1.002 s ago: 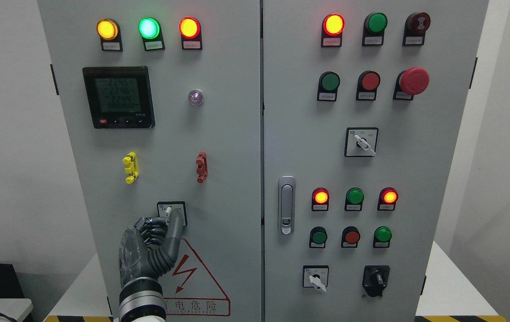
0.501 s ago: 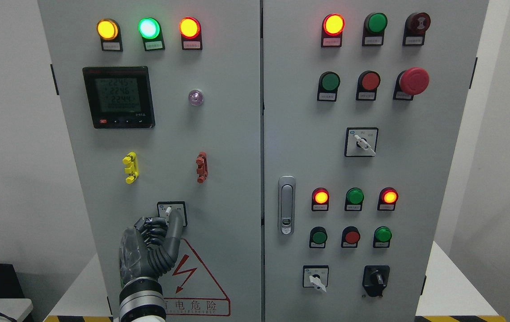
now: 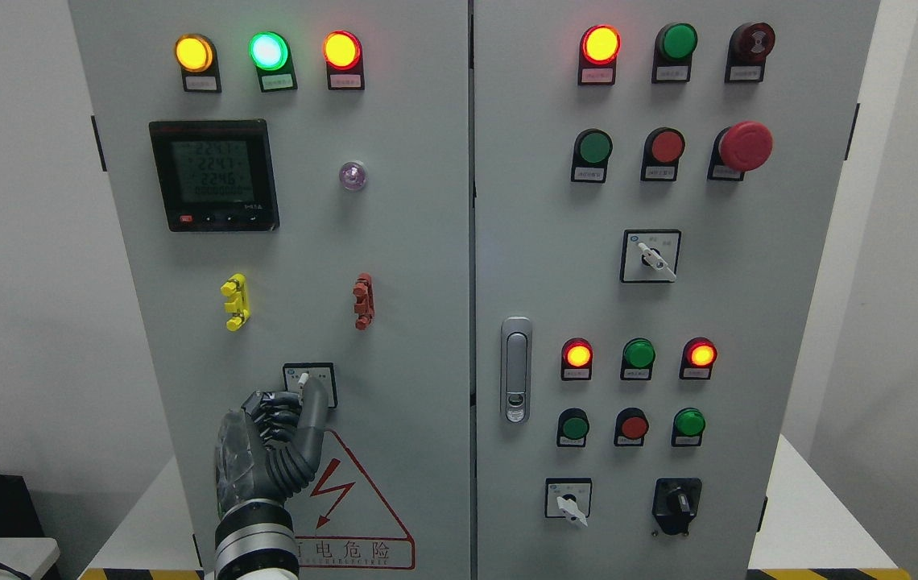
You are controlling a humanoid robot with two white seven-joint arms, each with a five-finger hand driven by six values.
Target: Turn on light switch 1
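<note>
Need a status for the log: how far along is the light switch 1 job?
Done: the left hand has reached the small rotary switch low on the left cabinet door, fingers curled, one finger tip on the white knob. In hand: working that knob. Left: no visible sign that the switch has turned, so treat the turn as pending. The right hand is not in view.

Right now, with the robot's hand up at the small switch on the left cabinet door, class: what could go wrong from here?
1. The left hand meets the rotary switch with one fingertip only; it may slip off the small white lever without turning it.
2. The other fingers are curled close to the door; pushing further could scrape them against the panel or the warning sticker.
3. The hand hides part of the switch, so its position is hard to confirm.
</note>
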